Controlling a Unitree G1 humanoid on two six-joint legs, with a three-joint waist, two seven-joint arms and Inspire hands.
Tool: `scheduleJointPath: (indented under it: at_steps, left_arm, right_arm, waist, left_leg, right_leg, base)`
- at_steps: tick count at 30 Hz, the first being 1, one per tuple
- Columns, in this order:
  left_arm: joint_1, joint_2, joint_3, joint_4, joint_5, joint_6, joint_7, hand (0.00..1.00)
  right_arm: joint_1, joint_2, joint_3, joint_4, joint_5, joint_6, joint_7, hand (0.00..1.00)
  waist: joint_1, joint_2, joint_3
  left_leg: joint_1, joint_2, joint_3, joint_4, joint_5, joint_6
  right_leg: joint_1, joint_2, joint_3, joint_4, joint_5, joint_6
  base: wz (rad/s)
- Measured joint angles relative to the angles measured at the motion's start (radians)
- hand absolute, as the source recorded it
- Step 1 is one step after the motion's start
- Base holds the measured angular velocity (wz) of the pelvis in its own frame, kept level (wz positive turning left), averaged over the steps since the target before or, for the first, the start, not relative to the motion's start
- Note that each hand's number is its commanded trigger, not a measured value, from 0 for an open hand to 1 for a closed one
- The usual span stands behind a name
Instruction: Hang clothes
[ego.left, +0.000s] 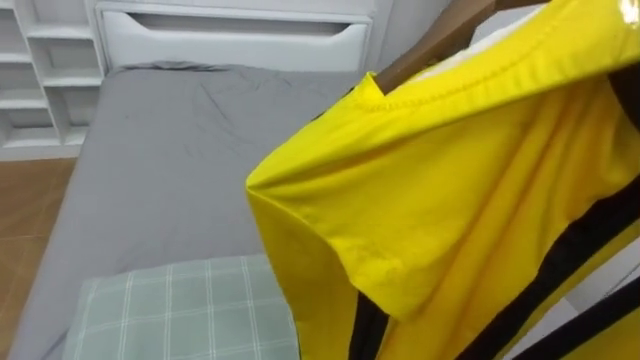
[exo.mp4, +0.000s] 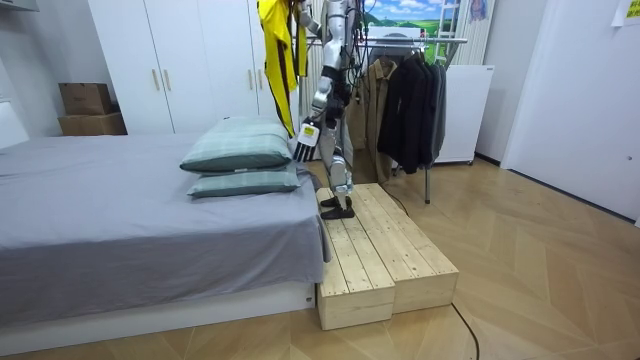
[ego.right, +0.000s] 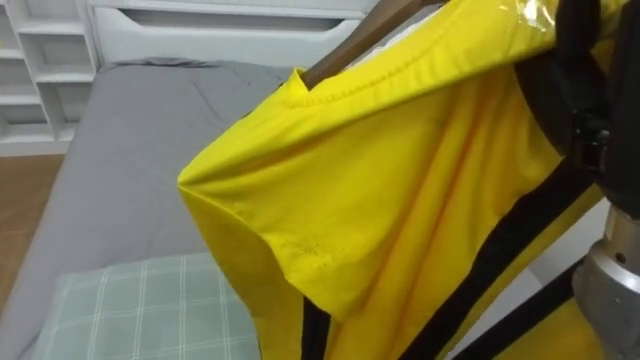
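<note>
A yellow garment with black stripes hangs on a brown wooden hanger close in front of my head. In the room view the garment is held high at the room view's left of my body. My right arm rises beside the cloth, and its hand is hidden at the top. My left hand hangs low at my side with relaxed fingers, holding nothing. A clothes rack with dark coats stands behind me.
I stand on a wooden platform at the end of a grey bed. Two checked pillows lie on the bed near me. White wardrobes and cardboard boxes line the far wall.
</note>
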Motion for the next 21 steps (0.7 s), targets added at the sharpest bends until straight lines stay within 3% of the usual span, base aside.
scheduleJointPath:
  at_steps: [4, 6, 7, 9, 13, 15, 19, 21]
  left_arm:
    - [-0.022, -0.006, -0.016, 0.029, -0.008, 0.0, 0.013, 0.0]
    - [-0.02, -0.018, -0.015, 0.039, -0.01, 0.003, 0.016, 0.0]
    - [-0.022, -0.018, -0.015, 0.04, -0.01, 0.005, 0.016, 0.0]
    - [-0.021, -0.016, -0.013, 0.04, -0.01, 0.014, 0.02, 0.0]
    - [-0.021, -0.012, -0.01, 0.04, -0.01, 0.023, 0.019, 0.0]
    - [-0.021, -0.009, -0.014, 0.038, -0.01, 0.03, 0.019, 0.0]
    - [-0.013, -0.006, -0.007, 0.039, -0.01, 0.043, 0.019, 0.0]
    - [-0.001, 0.001, 0.004, 0.041, -0.011, 0.043, 0.03, 0.0]
  right_arm:
    - [0.028, 0.041, 0.015, 0.0, -0.002, 0.002, 0.006, 1.0]
    - [0.042, 0.091, 0.07, 0.007, -0.003, 0.022, 0.015, 1.0]
    - [0.05, 0.107, 0.083, 0.012, -0.004, 0.024, 0.02, 1.0]
    - [0.064, 0.147, 0.124, 0.038, -0.019, 0.029, 0.045, 1.0]
    - [0.065, 0.154, 0.136, 0.043, -0.023, 0.031, 0.061, 1.0]
    - [0.065, 0.155, 0.137, 0.043, -0.025, 0.032, 0.06, 1.0]
    - [0.067, 0.16, 0.139, 0.043, -0.028, 0.03, 0.061, 1.0]
    - [0.065, 0.179, 0.149, 0.043, -0.052, 0.03, 0.065, 1.0]
  waist:
    - [0.012, 0.002, 0.0012]
    - [0.033, 0.014, 0.0098]
    - [0.035, 0.014, 0.0102]
    - [0.039, 0.014, 0.0104]
    - [0.045, 0.007, 0.0046]
    - [0.041, 0.005, 0.0022]
    - [0.038, 0.006, -0.0019]
    - [0.044, 0.001, -0.0063]
  left_leg:
    - [0.004, 0.006, 0.064, -0.01, -0.001, 0.001]
    - [0.026, 0.016, 0.129, -0.019, -0.01, 0.0]
    - [0.03, 0.019, 0.141, -0.019, -0.014, -0.001]
    - [0.032, 0.03, 0.192, -0.013, -0.031, -0.007]
    - [0.034, 0.036, 0.255, -0.012, -0.043, -0.012]
    - [0.036, 0.037, 0.26, -0.007, -0.044, -0.013]
    - [0.052, 0.043, 0.288, -0.007, -0.05, -0.018]
    - [0.054, 0.053, 0.325, 0.009, -0.061, -0.037]
  right_leg:
    - [-0.036, 0.0, -0.01, 0.032, -0.001, -0.001]
    - [-0.038, -0.003, -0.047, 0.035, 0.012, -0.006]
    - [-0.038, -0.005, -0.06, 0.037, 0.013, -0.007]
    - [-0.054, -0.02, -0.128, 0.058, 0.017, -0.013]
    - [-0.071, -0.031, -0.175, 0.066, 0.018, -0.014]
    - [-0.07, -0.032, -0.188, 0.064, 0.019, -0.014]
    - [-0.069, -0.017, -0.172, 0.065, 0.02, -0.016]
    - [-0.067, -0.013, -0.177, 0.068, 0.02, -0.018]
  base:
    - [-0.49]
    - [-0.84]
    - [-0.74]
    - [-0.74]
    - [-0.49]
    - [-0.11]
    - [-0.14]
    - [-0.47]
